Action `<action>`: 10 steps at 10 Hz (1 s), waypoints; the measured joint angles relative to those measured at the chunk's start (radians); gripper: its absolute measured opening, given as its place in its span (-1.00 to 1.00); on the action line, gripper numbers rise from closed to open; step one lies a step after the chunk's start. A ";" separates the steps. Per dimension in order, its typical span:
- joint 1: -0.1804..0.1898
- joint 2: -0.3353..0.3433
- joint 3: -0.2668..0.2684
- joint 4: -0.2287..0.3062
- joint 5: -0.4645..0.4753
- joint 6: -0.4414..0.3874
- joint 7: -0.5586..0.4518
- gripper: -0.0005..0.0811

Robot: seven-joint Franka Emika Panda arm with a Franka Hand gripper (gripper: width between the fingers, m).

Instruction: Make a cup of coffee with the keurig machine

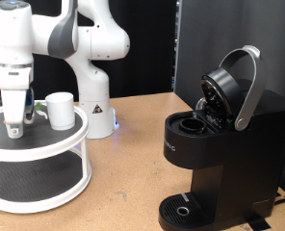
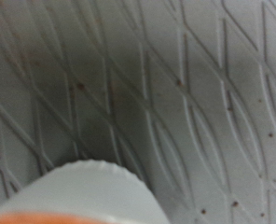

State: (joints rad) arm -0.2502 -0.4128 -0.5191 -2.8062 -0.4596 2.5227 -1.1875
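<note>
The cup [image 1: 59,109], a plain white mug, stands on the top tier of a round white stand [image 1: 46,144] at the exterior view's left. My gripper [image 1: 15,123] points down onto that tier, just left of the cup. The wrist view is very close to the tier's grey diamond-patterned surface [image 2: 166,84]. A small white rounded shape [image 2: 82,191] with an orange-brown edge sits at the frame's edge. It is one of my fingers. The black keurig machine [image 1: 215,144] stands at the right with its silver-handled lid [image 1: 241,82] raised and the pod chamber [image 1: 193,123] open.
The robot's white base [image 1: 96,106] stands behind the stand on the brown table. The stand has a lower tier [image 1: 32,183]. The machine's round drip tray [image 1: 184,208] is bare. A black panel [image 1: 229,38] rises behind the machine.
</note>
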 joint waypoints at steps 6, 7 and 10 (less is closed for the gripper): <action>0.000 0.000 0.000 0.002 0.013 -0.003 -0.001 0.48; 0.000 0.000 0.000 0.004 0.014 -0.003 -0.001 0.07; 0.000 0.000 0.000 0.005 0.017 -0.004 -0.001 -0.03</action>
State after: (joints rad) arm -0.2500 -0.4132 -0.5190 -2.8015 -0.4431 2.5192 -1.1882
